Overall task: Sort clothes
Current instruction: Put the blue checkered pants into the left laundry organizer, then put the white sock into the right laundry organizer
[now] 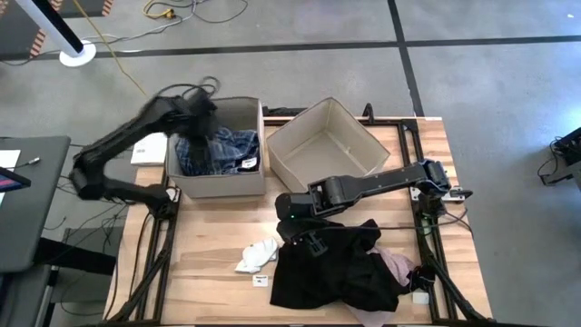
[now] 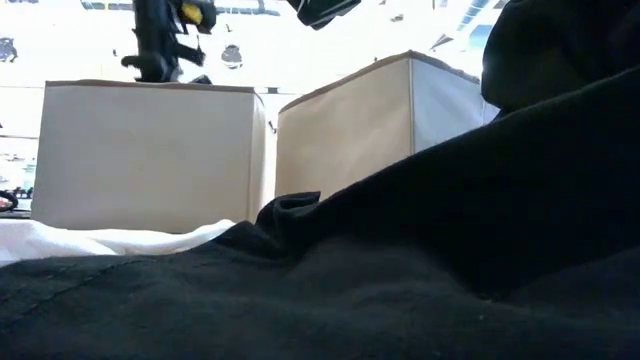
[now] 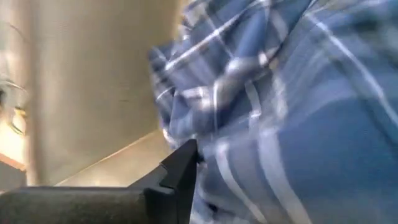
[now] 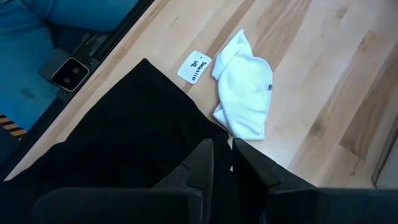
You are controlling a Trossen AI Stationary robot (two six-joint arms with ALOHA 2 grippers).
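My left gripper point(image 1: 201, 123) is over the left beige box point(image 1: 218, 188), part open at a blue-and-white plaid shirt point(image 1: 218, 150) that lies in the box; only one finger point(image 3: 180, 177) shows in the left wrist view. My right gripper point(image 1: 304, 238) is part open above the large black garment point(image 1: 336, 268), which lies crumpled on the table's near part. A small white piece point(image 1: 257, 257) lies just left of the black garment. A pink piece point(image 1: 397, 265) shows at its right side. My left gripper is at the plaid shirt from above, not yet shut on it. The shirt lies below the gripper, in the box. My right gripper hovers above the black garment near its edge point(image 4: 208, 134) nearest the white piece point(image 4: 245, 93). The fingers come down slanting from the table's far right. The garment lies on the table.
The right beige box point(image 1: 322, 150) stands tilted beside the left one, with nothing showing inside. A small white label point(image 4: 194, 66) lies on the wood near the white piece. Black frame rails run along the table's left and right edges.
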